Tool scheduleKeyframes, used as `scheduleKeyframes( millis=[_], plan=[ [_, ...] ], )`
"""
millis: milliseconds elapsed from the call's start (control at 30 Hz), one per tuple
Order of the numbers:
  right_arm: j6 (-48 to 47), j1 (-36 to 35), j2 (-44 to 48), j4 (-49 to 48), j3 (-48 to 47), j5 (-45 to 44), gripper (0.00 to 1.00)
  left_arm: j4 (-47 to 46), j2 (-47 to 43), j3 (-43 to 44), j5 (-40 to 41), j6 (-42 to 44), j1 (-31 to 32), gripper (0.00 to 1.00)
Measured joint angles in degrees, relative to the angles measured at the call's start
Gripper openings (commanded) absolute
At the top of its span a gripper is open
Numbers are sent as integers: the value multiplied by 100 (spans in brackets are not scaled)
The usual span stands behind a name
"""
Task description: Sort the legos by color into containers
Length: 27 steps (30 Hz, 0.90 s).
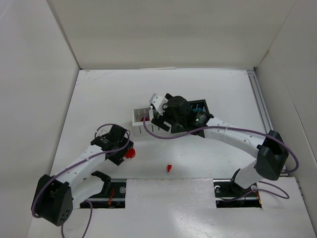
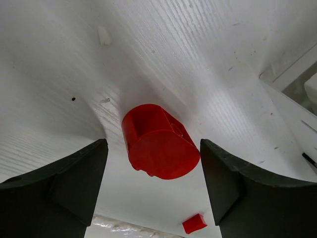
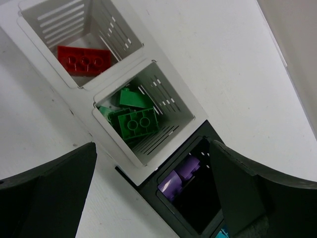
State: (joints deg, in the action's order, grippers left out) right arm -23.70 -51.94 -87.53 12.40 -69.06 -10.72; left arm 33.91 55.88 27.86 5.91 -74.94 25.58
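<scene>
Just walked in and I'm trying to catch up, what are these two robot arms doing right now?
They are sorting legos by color into a row of bins. The left gripper, open, sits either side of a red round piece on the table, not yet touching it; a small red brick lies loose nearby. The right gripper hangs open and empty above the bins, where one white bin holds a red brick, the next bin green bricks, and a black bin a purple piece.

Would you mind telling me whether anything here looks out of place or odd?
Nothing is spilled or damaged. Only two red pieces lie loose on the table, outside the bins: a round one between the open fingers of the left gripper, untouched, and a small brick nearer the front edge.
</scene>
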Motion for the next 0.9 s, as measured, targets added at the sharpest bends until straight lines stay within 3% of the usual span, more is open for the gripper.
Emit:
scheduleKeyframes(
  millis=[133,267,433,633,900],
  plan=[
    [2,57,81,4,107,-7,100,-4,144,2,81,-160,0,65],
    [9,101,225,2,195,-26,100,-20,328,26,133,-219,-2,45],
    [13,146,496,-15,426,-92,100,7,345,74,188,-214,0,33],
    [-55,170,1091,-24,1067,-129,100,546,-232,573,498,-74,0,28],
    [-343,175,2229,-52,2168,-94,100,944,-1104,2083,1126,592,22,28]
  ],
)
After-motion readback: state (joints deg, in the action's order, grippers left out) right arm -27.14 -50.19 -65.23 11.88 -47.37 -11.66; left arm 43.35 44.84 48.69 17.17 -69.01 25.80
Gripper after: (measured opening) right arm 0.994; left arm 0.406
